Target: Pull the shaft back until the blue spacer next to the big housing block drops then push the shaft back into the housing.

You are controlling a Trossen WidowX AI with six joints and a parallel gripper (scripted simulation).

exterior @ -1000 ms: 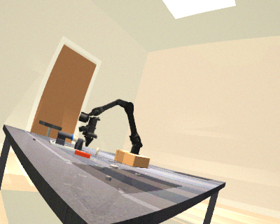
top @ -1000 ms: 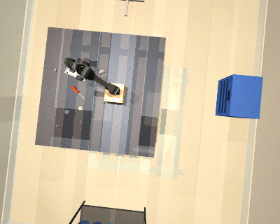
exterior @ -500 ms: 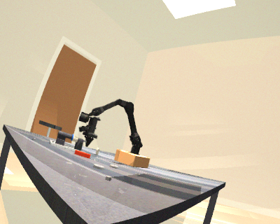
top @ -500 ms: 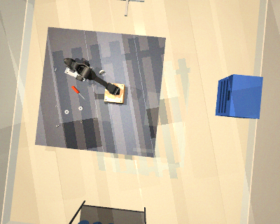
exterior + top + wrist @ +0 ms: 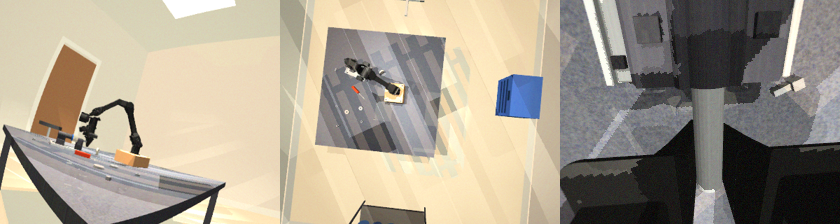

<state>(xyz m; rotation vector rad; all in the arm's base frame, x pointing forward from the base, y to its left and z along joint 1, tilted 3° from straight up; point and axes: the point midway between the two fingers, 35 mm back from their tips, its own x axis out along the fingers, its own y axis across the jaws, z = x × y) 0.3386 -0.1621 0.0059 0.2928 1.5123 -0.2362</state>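
The big dark housing block [image 5: 61, 138] stands at the table's far left. The blue spacer [image 5: 72, 137] shows beside it, with a pale part next to it toward the smaller dark block [image 5: 79, 143]. My gripper [image 5: 87, 144] [image 5: 703, 125] is shut on the grey shaft [image 5: 708, 115], which sticks out of a dark block in the wrist view. The shaft's free end shows between the black fingers. The white base plate [image 5: 351, 73] is partly under the arm. The shaft's inner end and the other spacers are hidden or too small to tell.
A red-handled screwdriver [image 5: 355, 89] [image 5: 82, 154] lies near the fixture. Flat washers [image 5: 346, 112] [image 5: 360, 108] and several small parts lie on the table [image 5: 420, 136]. Small pale pieces [image 5: 781, 89] lie beside the fixture. The arm stands on a wooden block [image 5: 400, 99] [image 5: 126, 158].
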